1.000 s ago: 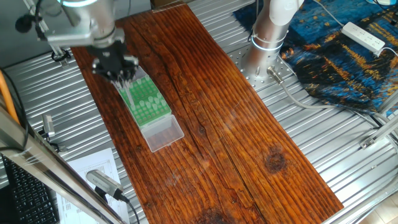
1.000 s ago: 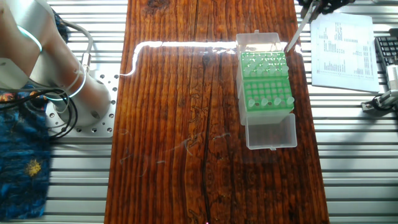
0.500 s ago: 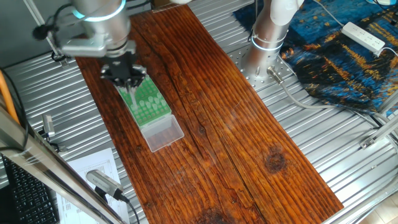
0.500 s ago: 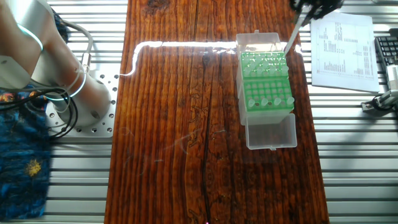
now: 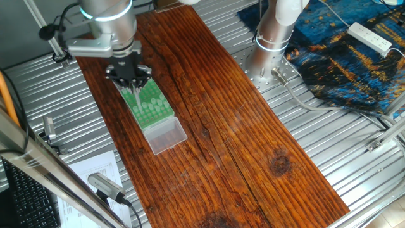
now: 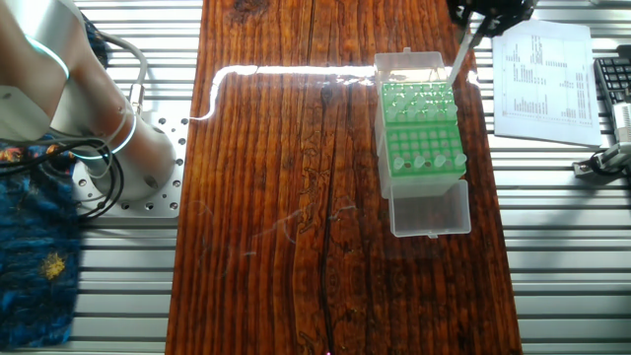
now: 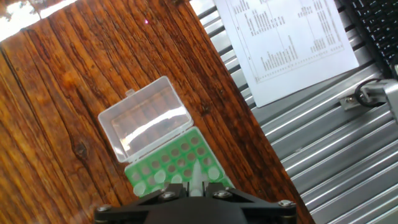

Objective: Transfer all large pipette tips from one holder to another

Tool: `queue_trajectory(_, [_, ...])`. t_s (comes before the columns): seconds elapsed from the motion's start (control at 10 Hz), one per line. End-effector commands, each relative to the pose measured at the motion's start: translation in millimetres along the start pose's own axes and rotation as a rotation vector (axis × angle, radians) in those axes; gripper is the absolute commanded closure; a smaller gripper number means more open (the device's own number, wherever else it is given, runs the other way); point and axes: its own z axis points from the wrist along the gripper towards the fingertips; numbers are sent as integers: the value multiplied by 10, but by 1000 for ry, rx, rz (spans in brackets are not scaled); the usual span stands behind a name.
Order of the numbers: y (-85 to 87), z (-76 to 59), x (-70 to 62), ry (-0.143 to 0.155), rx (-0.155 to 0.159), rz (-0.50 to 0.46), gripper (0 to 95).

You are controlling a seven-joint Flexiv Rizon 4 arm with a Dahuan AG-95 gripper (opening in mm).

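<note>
Hand view shows one of the large pipette tips [image 7: 196,177] pinched in the closed gripper [image 7: 194,191], pointing down over the green rack [image 7: 180,163] on the bench [image 7: 74,81]. Other tips [image 6: 426,161] are seen standing in the rack's row beside the clear lid [image 6: 430,208]. Judged step: carrying a tip to a hole; alignment and a straight descent are called for next. Print on the paper sheet [image 7: 286,43] cannot be read.

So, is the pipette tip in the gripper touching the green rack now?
No. In the hand view the pipette tip held by the gripper overlaps the green rack, but it is still held above the rack.
</note>
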Motion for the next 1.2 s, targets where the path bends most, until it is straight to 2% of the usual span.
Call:
queue_trajectory(0.1, [43,17,50,0,10,4,950])
queue_trajectory(1.2, [47,110,124,2,28,-1,950])
